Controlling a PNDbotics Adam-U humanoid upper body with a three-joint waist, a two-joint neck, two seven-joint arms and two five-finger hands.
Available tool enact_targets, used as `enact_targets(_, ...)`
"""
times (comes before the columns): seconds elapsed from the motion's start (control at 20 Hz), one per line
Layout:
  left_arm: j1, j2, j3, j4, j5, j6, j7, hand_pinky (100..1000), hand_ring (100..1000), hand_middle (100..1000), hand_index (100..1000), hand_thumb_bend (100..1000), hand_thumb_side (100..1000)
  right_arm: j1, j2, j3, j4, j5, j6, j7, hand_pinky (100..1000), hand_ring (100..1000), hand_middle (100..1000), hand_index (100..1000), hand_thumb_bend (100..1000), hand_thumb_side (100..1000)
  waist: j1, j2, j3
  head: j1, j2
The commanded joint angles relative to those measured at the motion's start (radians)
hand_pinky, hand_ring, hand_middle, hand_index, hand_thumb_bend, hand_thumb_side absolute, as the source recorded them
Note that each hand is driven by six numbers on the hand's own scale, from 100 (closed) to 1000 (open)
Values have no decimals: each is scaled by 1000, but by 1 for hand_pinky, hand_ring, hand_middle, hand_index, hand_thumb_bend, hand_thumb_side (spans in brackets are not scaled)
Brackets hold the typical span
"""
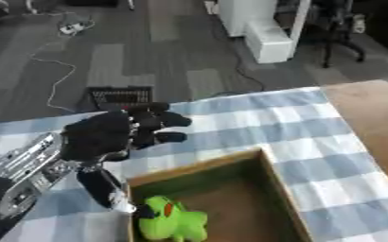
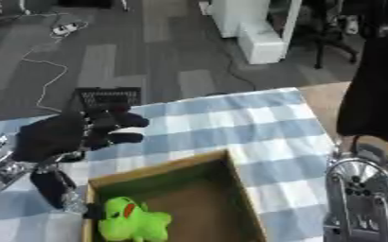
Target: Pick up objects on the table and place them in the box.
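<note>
There is one wooden box in the lower middle of the frame, and inside it, at its lower left, lies one green plush toy with a small red mark on it. One robot hand is visible at the left side of the frame; of the other arm only one silver and black part shows at the lower right of the right eye view, with part of a second, black hand above it. One blue and white checked cloth covers the tabletop, and on the floor in the upper half I count one white cabinet and one dark grille-like thing.
</note>
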Motion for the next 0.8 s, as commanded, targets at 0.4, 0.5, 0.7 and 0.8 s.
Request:
enact_targets(0.4,318,222,208,-322,309,191,204,451,547,634,601,125,816,29,-68,-5,-13,22,-10,5,558,462,467,674,100,706,-7,-57,71,9,64)
enact_targets(0.5,430,224,266,-409,413,254,219,294,419,502,560,100,835,53,-89,-8,-13,31,-20,9,558,462,467,671,100,705,-26,-73,100,19,99)
enact_targets(0.7,587,120,357,-536,622,334,199,100,169,264,486,100,826,136,-145,-10,-13,53,-48,36,557,467,470,673,100,697,-80,-120,173,23,189)
enact_targets(0.8,601,31,391,-545,703,319,167,100,131,229,487,100,822,192,-180,-13,-13,71,-56,57,558,470,472,674,100,692,-109,-147,215,14,229)
